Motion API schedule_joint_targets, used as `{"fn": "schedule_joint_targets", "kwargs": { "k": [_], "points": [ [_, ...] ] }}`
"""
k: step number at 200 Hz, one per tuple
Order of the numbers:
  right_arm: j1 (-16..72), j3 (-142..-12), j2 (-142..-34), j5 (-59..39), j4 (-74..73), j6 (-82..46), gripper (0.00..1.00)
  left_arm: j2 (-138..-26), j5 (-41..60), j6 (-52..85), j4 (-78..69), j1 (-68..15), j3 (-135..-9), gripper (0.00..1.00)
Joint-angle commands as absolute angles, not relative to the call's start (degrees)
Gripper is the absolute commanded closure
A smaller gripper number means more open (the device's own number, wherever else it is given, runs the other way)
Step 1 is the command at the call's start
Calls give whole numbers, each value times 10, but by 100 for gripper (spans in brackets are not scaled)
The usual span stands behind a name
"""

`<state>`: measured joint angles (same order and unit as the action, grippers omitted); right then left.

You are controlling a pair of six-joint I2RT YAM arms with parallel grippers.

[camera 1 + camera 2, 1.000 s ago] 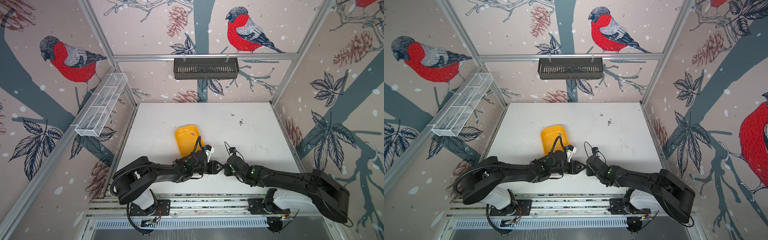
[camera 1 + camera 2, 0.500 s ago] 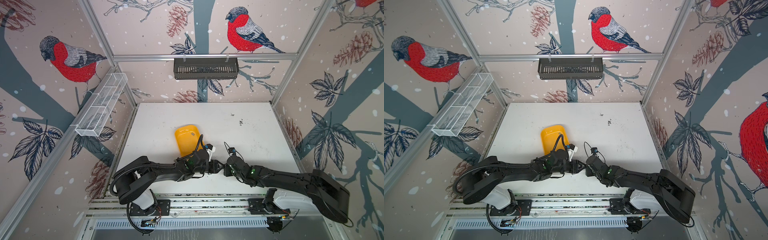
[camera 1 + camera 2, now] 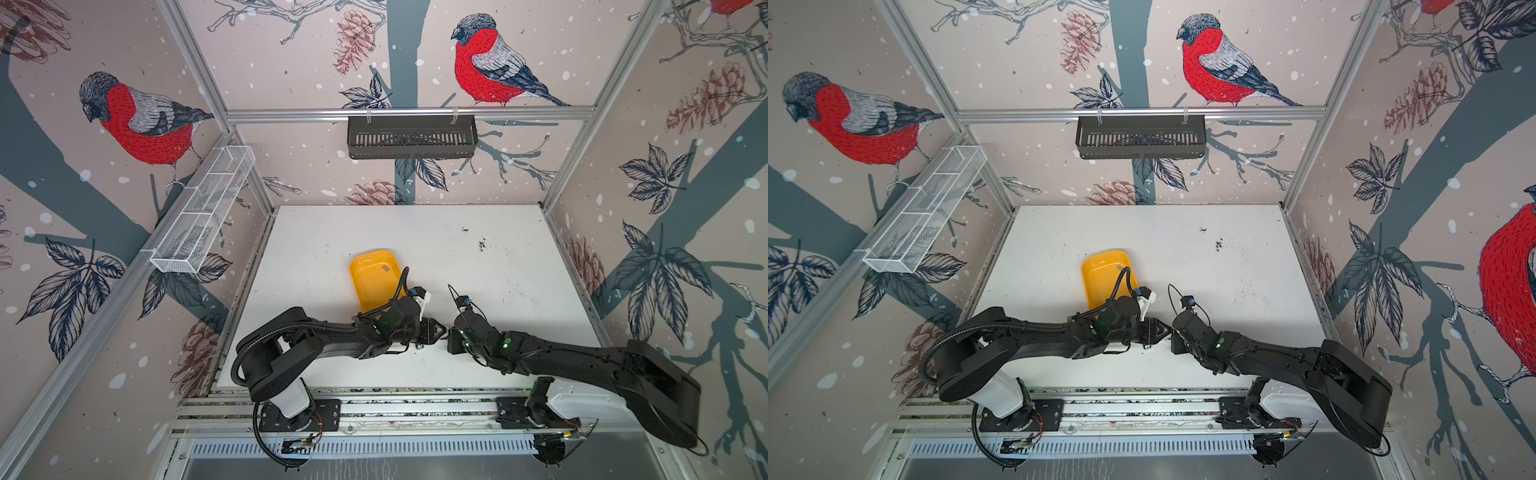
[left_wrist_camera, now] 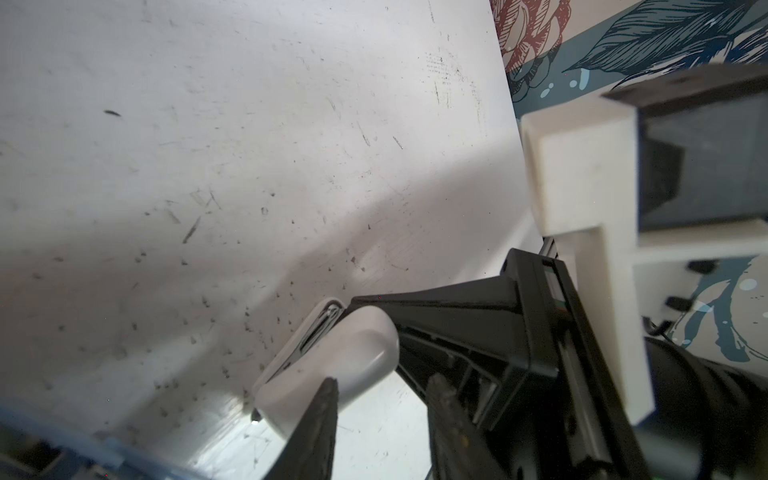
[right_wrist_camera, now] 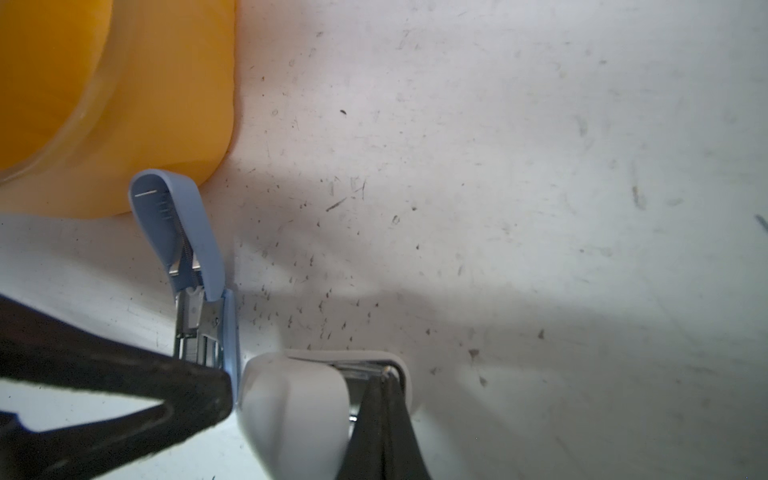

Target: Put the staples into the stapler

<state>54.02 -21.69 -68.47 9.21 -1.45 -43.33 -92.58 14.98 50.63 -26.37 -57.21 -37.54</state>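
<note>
One grey strip of the staples (image 3: pixel 385 269) lies loose on the floor of the yellow tray (image 3: pixel 368 293). In both top views that is about 11 o'clock from where the two grippers meet, so the supply sits near the work but clear of it. The white stapler (image 5: pixel 291 399) lies on the table (image 3: pixel 498 257) under that meeting point. It is touching or almost touching the blue stapler (image 5: pixel 166 216), whose lid is swung back to the tray's wall, baring its metal channel. The left gripper (image 4: pixel 382 380) has its fingers parted around the white stapler's rounded end, with a sliver of table showing beside one finger; I judge this a brace, not yet a clamp. The right gripper (image 5: pixel 384 376) is pinched closed with its tips at that stapler's metal mouth, probably to prise or feed it. Whether a strip sits between the tips cannot be told.
</note>
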Motion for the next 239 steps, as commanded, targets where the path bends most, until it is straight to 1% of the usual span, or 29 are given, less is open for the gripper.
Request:
{"fn": "schedule_joint_targets", "kwargs": {
  "k": [1,33,75,89,103,121,143,161,173,182,201,220,239],
  "points": [
    [541,-216,-674,94,-13,-434,92,-928,156,504,-288,-571,-376,64],
    [533,-207,-649,84,-26,-434,84,-916,158,504,-290,-572,-363,66],
    [522,-195,-630,77,-30,-438,82,-894,156,486,-276,-573,-349,66],
    [517,-191,-621,76,-27,-438,82,-886,157,462,-257,-573,-352,66],
    [511,-187,-604,69,-22,-436,82,-879,174,404,-231,-573,-361,66],
    [501,-179,-573,54,-15,-427,80,-871,187,311,-159,-575,-389,63],
    [486,-175,-531,41,4,-416,75,-867,167,214,-61,-578,-431,55],
    [474,-173,-498,37,26,-413,71,-867,144,147,-29,-581,-444,47],
    [467,-168,-474,32,37,-412,66,-867,135,103,-18,-582,-446,41],
    [462,-167,-455,30,48,-413,63,-864,121,80,-17,-583,-444,40],
    [453,-158,-406,23,63,-413,58,-857,119,32,-13,-584,-444,38],
    [446,-149,-352,4,75,-409,55,-857,129,-10,-3,-583,-452,38],
    [434,-147,-306,-41,93,-402,53,-873,144,-42,18,-583,-477,38]
  ]
}}
